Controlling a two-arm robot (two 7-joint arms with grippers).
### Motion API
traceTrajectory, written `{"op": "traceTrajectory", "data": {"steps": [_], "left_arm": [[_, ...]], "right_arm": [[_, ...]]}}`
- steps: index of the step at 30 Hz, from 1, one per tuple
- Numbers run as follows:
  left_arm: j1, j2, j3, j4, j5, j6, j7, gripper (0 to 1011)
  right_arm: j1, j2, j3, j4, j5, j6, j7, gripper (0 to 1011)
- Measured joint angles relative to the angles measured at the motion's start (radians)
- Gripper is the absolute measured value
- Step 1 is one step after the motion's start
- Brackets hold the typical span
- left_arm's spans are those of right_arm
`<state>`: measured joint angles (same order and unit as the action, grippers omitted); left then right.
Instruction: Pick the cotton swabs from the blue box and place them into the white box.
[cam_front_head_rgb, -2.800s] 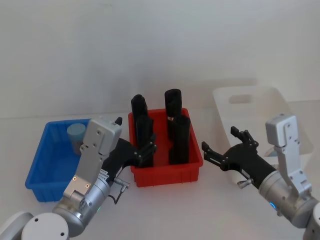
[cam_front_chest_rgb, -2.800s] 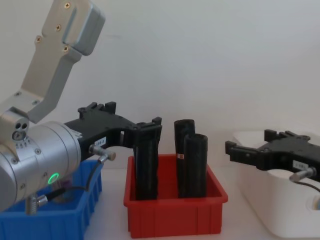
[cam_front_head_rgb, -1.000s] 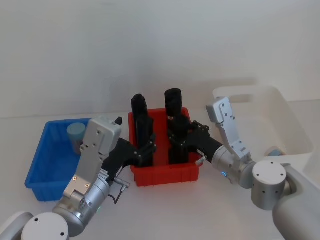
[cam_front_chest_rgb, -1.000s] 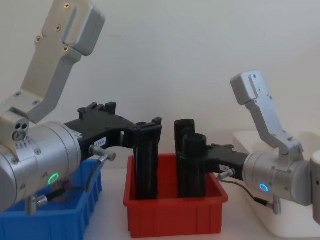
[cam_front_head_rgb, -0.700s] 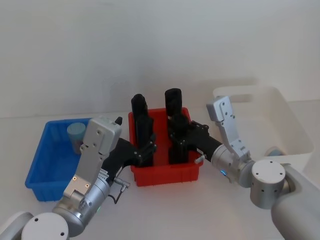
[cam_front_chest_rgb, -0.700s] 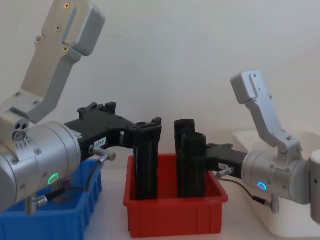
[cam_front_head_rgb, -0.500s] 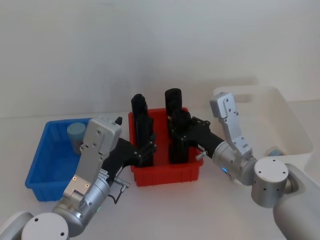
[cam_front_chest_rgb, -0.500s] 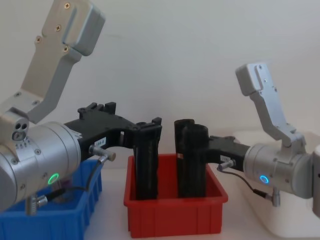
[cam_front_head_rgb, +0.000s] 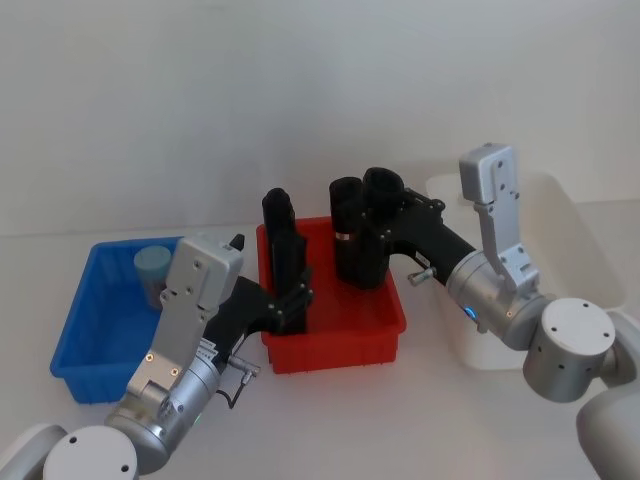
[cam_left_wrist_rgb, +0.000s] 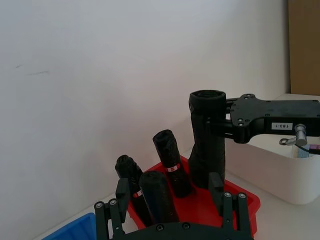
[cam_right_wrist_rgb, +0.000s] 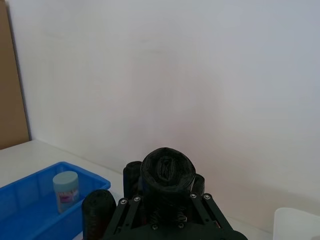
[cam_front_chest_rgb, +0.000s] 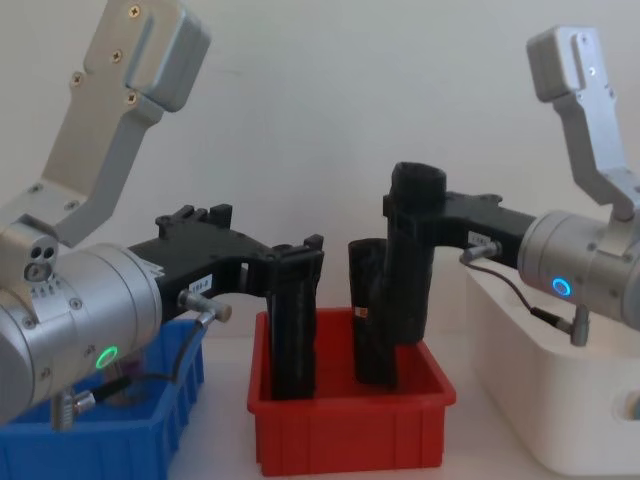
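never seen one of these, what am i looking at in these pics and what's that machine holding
It is a robot with two arms, each ending in a black gripper. One picture looks down from its head, one looks across the table from its chest, and two come from cameras on its wrists.

On the table stand a blue box, a red bin and a white box. A jar of cotton swabs stands in the blue box.

The right gripper is shut on a black cylinder, lifted above the red bin. Three more black cylinders stand in the bin. The left gripper is open near one of them.
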<state>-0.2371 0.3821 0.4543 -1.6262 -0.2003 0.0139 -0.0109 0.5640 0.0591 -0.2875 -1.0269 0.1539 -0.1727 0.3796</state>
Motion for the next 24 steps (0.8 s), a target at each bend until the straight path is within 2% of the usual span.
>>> {"op": "traceTrajectory", "data": {"steps": [11,24], "left_arm": [[0.000,0.000,0.000,0.000,0.000,0.000,0.000,1000],[0.000,0.000,0.000,0.000,0.000,0.000,0.000,1000]], "right_arm": [[-0.075,0.048,0.026,-0.218,-0.017,0.074,-0.084,351],[-0.142,0.116,0.079,-0.386,-0.036,0.195,-0.192,351]]}}
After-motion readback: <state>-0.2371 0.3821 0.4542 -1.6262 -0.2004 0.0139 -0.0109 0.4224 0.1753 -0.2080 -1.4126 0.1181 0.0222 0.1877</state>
